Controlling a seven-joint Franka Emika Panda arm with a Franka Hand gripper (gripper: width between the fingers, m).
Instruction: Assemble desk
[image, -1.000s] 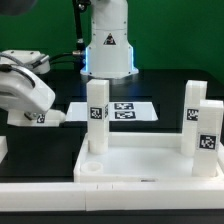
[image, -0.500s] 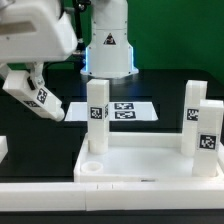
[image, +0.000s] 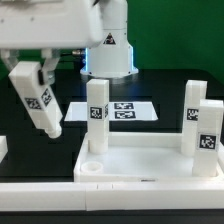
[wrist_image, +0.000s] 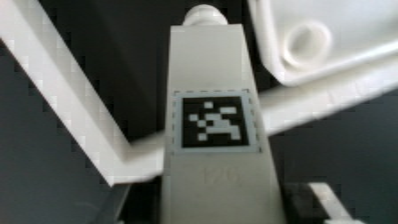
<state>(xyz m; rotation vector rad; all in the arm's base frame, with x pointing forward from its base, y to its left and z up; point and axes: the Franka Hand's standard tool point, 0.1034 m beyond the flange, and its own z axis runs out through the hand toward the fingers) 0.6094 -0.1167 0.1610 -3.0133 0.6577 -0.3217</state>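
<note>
Nearest in the exterior view is a white rail, and just behind it the desk top (image: 150, 160), a white rimmed tray lying with its hollow side up on the black desk surface. Its near corner on the exterior view's left shows a round empty socket (image: 91, 169). Three legs already stand upright in the tray: one (image: 97, 115) at the far corner on the exterior view's left, and two, (image: 208, 140) and (image: 192, 112), on the exterior view's right.

Above and to the exterior view's left of the tray hangs the fourth leg (image: 37, 100), held in the air by the gripper (image: 32, 68). The jaws are closed on its upper end, and its tagged face looks toward the camera. Its long axis is tilted, the free lower end leaning toward the tray. In the wrist view the carried leg (wrist_image: 217, 120) fills the middle, its peg tip pointing away from the camera, with the socket (wrist_image: 306, 42) just beside that tip.

That is the relation the coming move likely turns on: the open socket lies below the leg and toward the exterior view's right, so the leg would need righting to vertical and bringing over the hole.

Farther back lies the marker board (image: 125, 110), and behind it the robot base (image: 108, 50).
</note>
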